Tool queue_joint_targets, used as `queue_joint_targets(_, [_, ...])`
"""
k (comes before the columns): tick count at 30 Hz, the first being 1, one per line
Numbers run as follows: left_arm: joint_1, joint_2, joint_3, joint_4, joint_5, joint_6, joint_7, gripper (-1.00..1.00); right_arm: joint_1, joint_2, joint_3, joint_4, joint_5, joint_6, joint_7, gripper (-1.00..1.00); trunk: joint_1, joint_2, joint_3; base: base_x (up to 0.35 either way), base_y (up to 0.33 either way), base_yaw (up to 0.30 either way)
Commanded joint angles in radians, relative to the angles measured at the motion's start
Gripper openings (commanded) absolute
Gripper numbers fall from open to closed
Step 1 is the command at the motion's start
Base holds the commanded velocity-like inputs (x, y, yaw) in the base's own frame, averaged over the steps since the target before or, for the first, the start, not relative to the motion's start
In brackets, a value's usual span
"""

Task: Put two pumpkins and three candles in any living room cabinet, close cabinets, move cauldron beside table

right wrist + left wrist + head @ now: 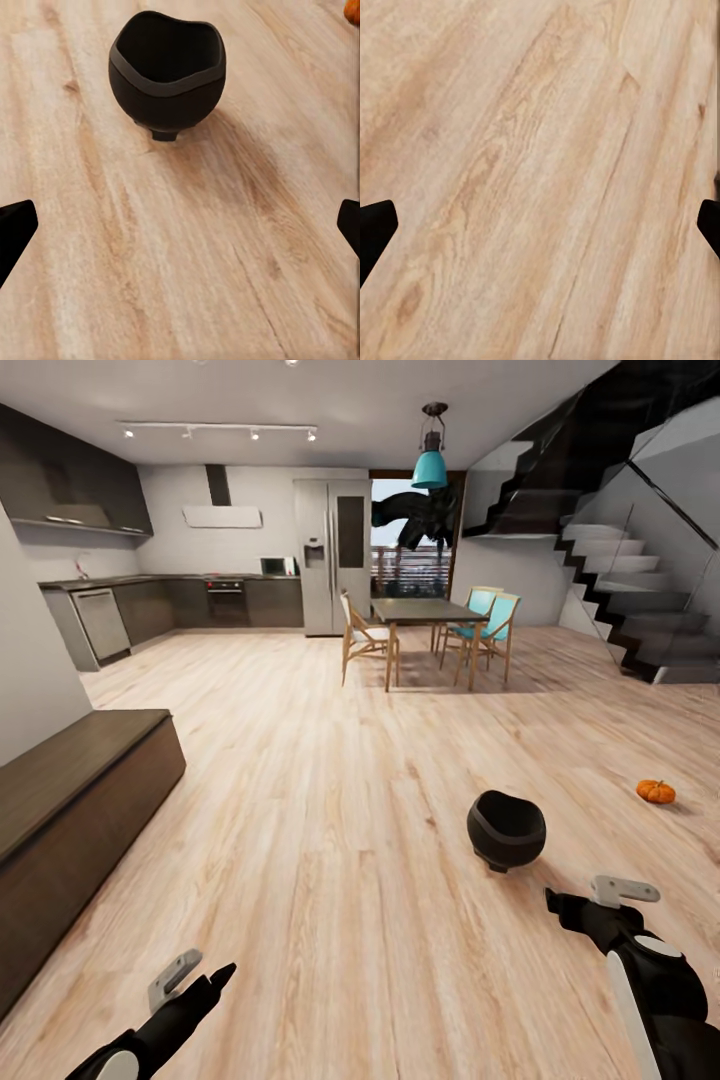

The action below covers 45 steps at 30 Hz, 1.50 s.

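Observation:
The black cauldron (506, 830) stands on the wooden floor, just ahead of my right gripper (595, 896), which is open and empty. In the right wrist view the cauldron (166, 71) has its wide mouth tilted toward the camera, beyond the spread fingertips (15, 232). One orange pumpkin (656, 791) lies on the floor to the right of the cauldron, and its edge shows as an orange pumpkin sliver (352, 9). The long dark-brown cabinet (80, 790) runs along the left wall, its fronts shut. My left gripper (198, 977) hangs open over bare floor. The candles, second pumpkin and glass table are out of view.
A dining table (425, 610) with several chairs stands far ahead. The kitchen counters (170, 605) and fridge (335, 555) line the back wall. A dark staircase (640, 610) rises at the right. Open wooden floor (320, 780) lies between me and them.

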Motion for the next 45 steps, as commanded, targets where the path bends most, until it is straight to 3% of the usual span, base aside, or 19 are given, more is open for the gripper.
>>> queue_joint_targets(1, [0.0,0.0,0.0,0.0,0.0,0.0,0.0,1.0,0.0,0.0,0.0,0.0,0.0,0.0,0.0,1.0,0.0,0.0,0.002,0.0,0.0,-0.169])
queue_joint_targets(13, [0.0,0.0,0.0,0.0,-0.001,-0.003,0.0,1.0,0.0,0.0,0.001,0.0,0.0,-0.002,0.0,1.0,0.0,0.0,0.02,0.063,-0.042,-0.168])
queue_joint_targets(20, [0.0,0.0,-0.001,0.0,-0.001,-0.003,0.002,1.0,0.001,-0.001,0.022,0.003,0.004,-0.001,0.004,1.0,0.0,0.0,0.028,0.226,-0.222,-0.134])
queue_joint_targets(36, [0.0,0.001,0.0,0.0,-0.002,-0.004,0.002,1.0,0.002,-0.001,0.028,0.003,-0.001,0.005,0.006,1.0,0.0,0.0,0.03,0.248,-0.236,-0.196])
queue_joint_targets(45, [0.0,0.002,0.0,0.0,-0.002,-0.004,0.002,1.0,0.002,-0.002,0.028,0.002,-0.002,0.006,0.006,1.0,0.0,0.0,0.029,0.333,-0.042,-0.16])
